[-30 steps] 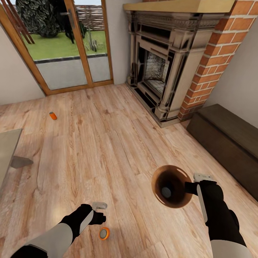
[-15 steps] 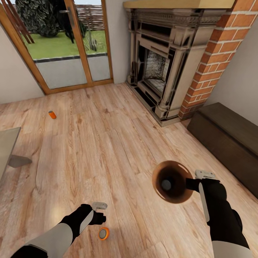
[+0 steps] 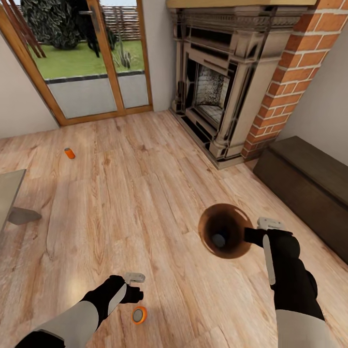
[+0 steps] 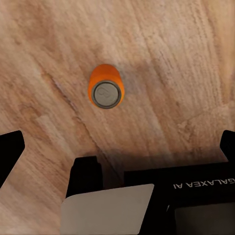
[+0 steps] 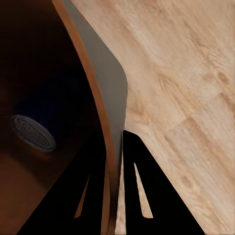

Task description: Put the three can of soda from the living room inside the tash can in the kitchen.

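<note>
Can [image 3: 139, 315] stands upright on floor at lower left of frame, under the open left gripper [image 3: 135, 285]; light, rigid, likely slippery, best pinched across its sides. Right gripper [image 3: 254, 235] clamps trash can [image 3: 223, 231] rim, centre-right.

A home living room.
Far right stands a brick-sided fireplace [image 3: 217, 92]; far left, wood-framed glass doors [image 3: 82, 63] open onto a garden lawn; pale wood plank floor [image 3: 145, 193] spreads throughout.

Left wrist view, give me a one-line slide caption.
Open left claw above an upright orange soda can on the wood floor.
</note>
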Motion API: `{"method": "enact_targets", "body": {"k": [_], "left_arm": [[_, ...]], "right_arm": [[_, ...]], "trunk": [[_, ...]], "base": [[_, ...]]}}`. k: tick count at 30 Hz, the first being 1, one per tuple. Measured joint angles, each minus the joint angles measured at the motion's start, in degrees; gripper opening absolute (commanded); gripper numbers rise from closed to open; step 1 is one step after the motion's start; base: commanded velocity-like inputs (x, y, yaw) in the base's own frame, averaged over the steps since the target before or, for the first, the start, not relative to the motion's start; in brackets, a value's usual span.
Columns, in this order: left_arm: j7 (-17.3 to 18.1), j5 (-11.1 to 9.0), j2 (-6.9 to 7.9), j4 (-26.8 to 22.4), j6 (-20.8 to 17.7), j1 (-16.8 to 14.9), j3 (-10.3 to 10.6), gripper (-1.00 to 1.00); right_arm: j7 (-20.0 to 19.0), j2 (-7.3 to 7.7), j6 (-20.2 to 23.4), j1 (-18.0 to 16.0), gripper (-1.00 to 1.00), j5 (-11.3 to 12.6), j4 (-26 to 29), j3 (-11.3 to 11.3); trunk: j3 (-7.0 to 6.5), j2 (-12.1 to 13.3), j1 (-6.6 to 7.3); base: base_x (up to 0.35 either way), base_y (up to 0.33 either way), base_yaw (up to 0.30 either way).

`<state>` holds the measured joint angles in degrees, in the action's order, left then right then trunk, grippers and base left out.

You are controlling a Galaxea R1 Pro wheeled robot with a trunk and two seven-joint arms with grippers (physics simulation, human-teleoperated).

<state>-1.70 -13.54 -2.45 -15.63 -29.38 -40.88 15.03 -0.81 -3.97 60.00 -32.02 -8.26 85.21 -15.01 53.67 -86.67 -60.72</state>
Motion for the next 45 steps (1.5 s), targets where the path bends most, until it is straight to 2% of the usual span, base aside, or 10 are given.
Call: {"method": "enact_targets", "body": {"k": [4,7,14,18,21,22,27,28,32,45], "left_arm": [[0.07,0.0,0.04,0.0,-0.08,0.0,0.0,1.0],[0.1,0.01,0.07,-0.01,-0.13,0.0,0.0,1.0],[0.12,0.0,0.02,-0.05,-0.15,0.0,0.0,1.0],[0.12,0.01,0.0,-0.09,-0.08,0.01,0.0,1.0],[0.08,0.01,0.0,-0.09,-0.01,0.01,0.0,1.0],[0.06,0.0,-0.04,-0.09,0.03,0.0,0.03,1.0],[0.04,0.01,-0.07,-0.1,0.09,0.01,0.07,1.0],[0.04,0.01,-0.08,-0.1,0.1,0.01,0.08,1.0],[0.03,0.01,-0.09,-0.1,0.11,0.0,0.09,1.0],[0.08,0.01,-0.09,-0.6,0.1,0.0,0.09,1.0]], "right_arm": [[0.06,-1.48,-0.01,-5.29,-1.0,0.03,-4.54,-1.03],[0.15,-2.08,0.0,-12.07,-1.0,-3.53,-14.81,-4.33],[0.34,-2.11,0.0,-20.15,-1.0,-5.61,-27.15,-10.11],[0.41,-2.3,0.0,-24.56,-1.0,-12.28,-31.35,-15.99],[0.41,-2.46,0.0,-27.64,-1.0,-15.42,-32.79,-19.69],[0.42,-2.81,0.0,-29.78,-1.0,-18.12,-34.11,-22.59],[0.44,-4.43,0.0,-36.86,-1.0,-28.66,-35.08,-29.32],[0.44,-4.79,0.0,-38.29,-1.0,-30.43,-35.13,-30.0],[0.42,-5.52,0.0,-40.99,-1.0,-31.91,-35.84,-30.99],[0.41,-6.03,0.0,-45.43,-1.0,-33.31,-37.92,-31.2]], "trunk": [[0.72,-1.6,-0.91],[1.26,-2.81,-1.55],[2.52,-5.61,-3.07],[3.24,-7.22,-3.96],[3.77,-8.42,-4.6],[3.95,-8.82,-4.83],[4.85,-10.83,-5.92],[5.02,-11.23,-6.14],[5.75,-12.83,-7.02],[8.09,-18.05,-9.87]], "base": [[0.0,0.0,0.0],[0.0,0.0,0.0],[0.0,0.0,0.0],[0.0,0.0,0.0],[0.0,0.0,0.0],[0.0,0.0,0.0],[0.0,0.0,0.0],[0.0,0.0,0.0],[0.0,0.0,0.0],[0.0,0.0,0.0]]}}
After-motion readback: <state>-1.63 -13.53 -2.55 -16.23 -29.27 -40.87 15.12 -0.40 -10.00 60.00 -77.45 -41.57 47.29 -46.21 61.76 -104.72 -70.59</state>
